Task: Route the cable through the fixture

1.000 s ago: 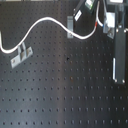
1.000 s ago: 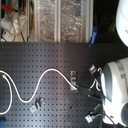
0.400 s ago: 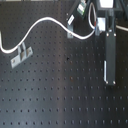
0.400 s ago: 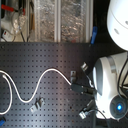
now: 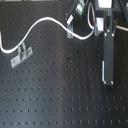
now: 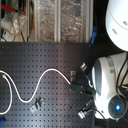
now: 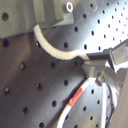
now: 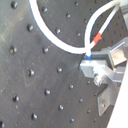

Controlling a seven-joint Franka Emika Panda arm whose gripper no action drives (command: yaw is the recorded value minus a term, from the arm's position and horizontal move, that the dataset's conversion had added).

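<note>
Your gripper (image 7: 92, 62) clamped on cable (image 5: 42, 22) close to red band (image 7: 75, 98), per both wrist views. Cable winds over black perforated board (image 5: 60, 95), passes small fixture (image 5: 21, 54) at first exterior view's left.

Over the last second the arm (image 6: 107, 82) has shifted slightly to the second exterior view's left, carrying the tool (image 6: 82, 89) and the cable (image 6: 47, 75) end toward the board's centre.
</note>
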